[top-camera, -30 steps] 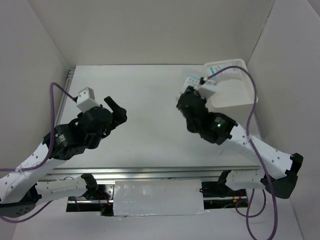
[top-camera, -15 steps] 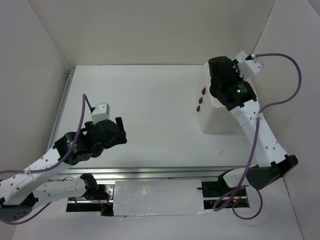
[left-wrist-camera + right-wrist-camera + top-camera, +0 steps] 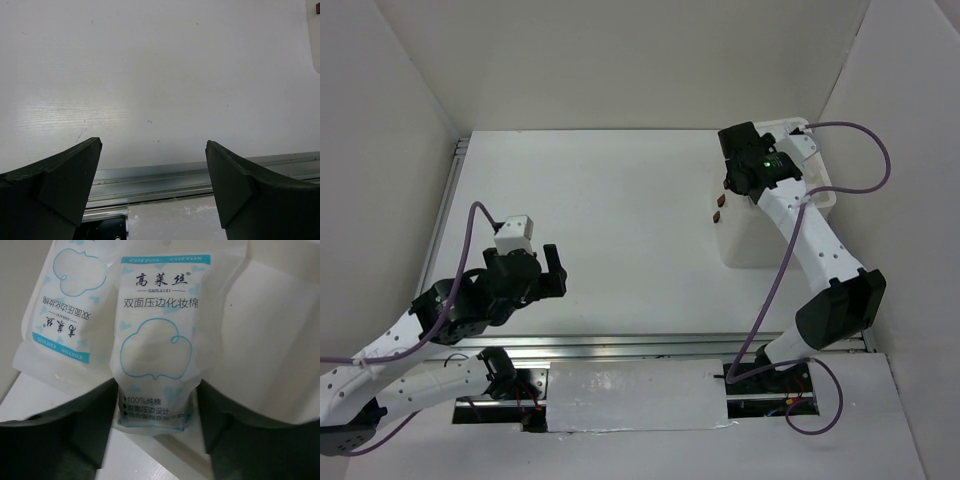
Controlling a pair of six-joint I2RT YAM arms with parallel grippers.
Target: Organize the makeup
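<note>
The left gripper [image 3: 154, 144] hangs with its jaws wide apart. A metal rail [image 3: 175, 177] crosses between its fingers, and the white table [image 3: 150, 60] spreads beyond. The right gripper [image 3: 156, 390] points into the white drawer box [image 3: 280, 340]. A cotton-pad packet [image 3: 155, 335] stands between its fingers, which flank the packet's lower end; whether they pinch it I cannot tell. Beyond and to the left leans a second packet [image 3: 62, 300], its top cut off. Small brown pieces [image 3: 719, 207] on the box's side are too small to identify.

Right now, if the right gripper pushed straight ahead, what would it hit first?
Most likely the white-and-blue packet right between its fingers, inside the white box; nothing shows nearer.
</note>
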